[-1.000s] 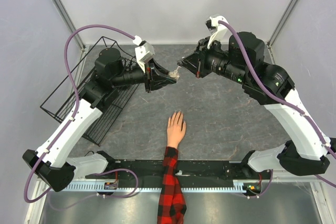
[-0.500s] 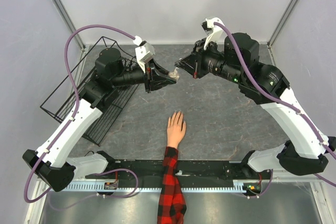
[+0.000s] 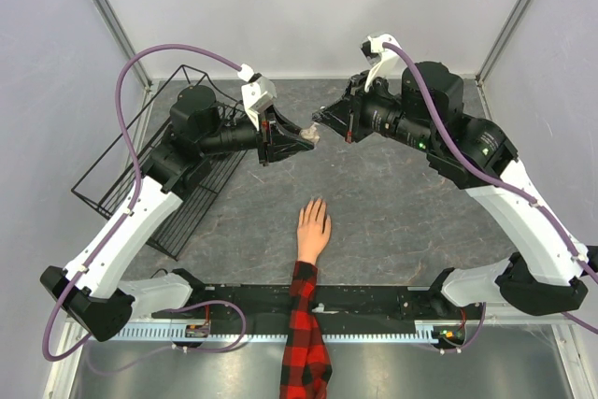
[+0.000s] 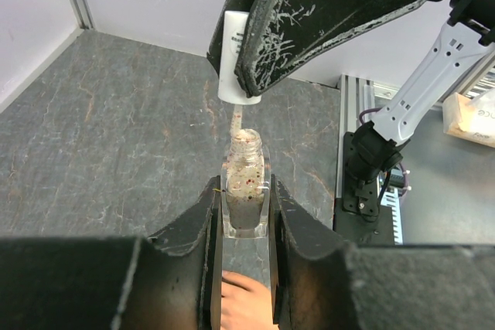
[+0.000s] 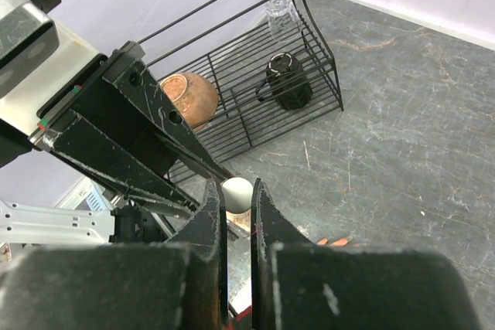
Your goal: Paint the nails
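Note:
My left gripper (image 4: 244, 192) is shut on a clear glass bottle of glittery polish (image 4: 245, 187), held above the table at mid back (image 3: 308, 135). My right gripper (image 5: 237, 189) is shut on the white brush cap (image 5: 237, 193). The cap (image 4: 236, 59) hangs just above the bottle's neck, and its brush (image 4: 239, 123) reaches down into the mouth. The peach mannequin hand (image 3: 313, 228) lies flat below both grippers (image 3: 322, 120), with a red-and-black plaid sleeve (image 3: 304, 324). Its nails are too small to make out.
A black wire rack (image 3: 159, 175) stands at the left of the table. It holds a brown bowl (image 5: 189, 96), a black mug (image 5: 285, 81) and a clear glass (image 5: 282, 11). The arm bases sit on a black rail (image 3: 374, 301) at the near edge.
The right wrist has shifted slightly left and down with the cap, staying over the bottle. The left arm and the bottle have not moved.

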### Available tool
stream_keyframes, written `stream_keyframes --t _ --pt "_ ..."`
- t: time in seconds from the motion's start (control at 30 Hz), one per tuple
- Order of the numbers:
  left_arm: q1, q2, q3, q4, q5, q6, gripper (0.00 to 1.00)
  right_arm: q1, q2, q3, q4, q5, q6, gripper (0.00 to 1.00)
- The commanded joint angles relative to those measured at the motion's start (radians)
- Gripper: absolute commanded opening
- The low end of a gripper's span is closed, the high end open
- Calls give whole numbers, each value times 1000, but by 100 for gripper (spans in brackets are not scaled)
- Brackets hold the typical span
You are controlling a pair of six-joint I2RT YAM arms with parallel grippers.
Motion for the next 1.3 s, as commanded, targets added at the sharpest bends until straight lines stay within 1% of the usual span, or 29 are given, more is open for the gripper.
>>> stream_keyframes --t 0.0,0.23,0.43,0.6,0.67,0.83,1.0,1.03,1.07,1.1,1.13,1.27 --pt "2 -4 26 65 -17 10 2 5 -16 -10 -27 -21 4 0" --pt "2 3 31 65 -11 8 2 5 -21 -21 -33 -21 1 0" --pt "2 16 41 57 23 2 2 5 3 -15 -25 -32 -18 0" --pt "2 13 52 58 -14 13 2 6 25 -24 -60 -88 -53 0" --pt "2 19 63 61 -32 16 2 13 28 -45 -77 -78 -67 0" --pt "2 41 64 127 5 -12 2 25 43 -102 -80 -27 -72 0" --pt "1 35 31 198 25 -18 2 33 94 -50 -85 28 3 0" --pt "1 32 22 231 16 -18 2 33 108 -39 -90 36 42 1" --pt "1 32 5 232 12 -24 2 36 111 -36 -102 47 53 2" --pt "1 27 0 271 9 -28 2 40 115 -35 -108 48 60 4" --pt "1 24 -18 316 0 -35 2 42 118 -27 -119 73 71 8" --pt "-1 15 -63 429 -37 -59 2 42 125 13 -165 103 86 12"
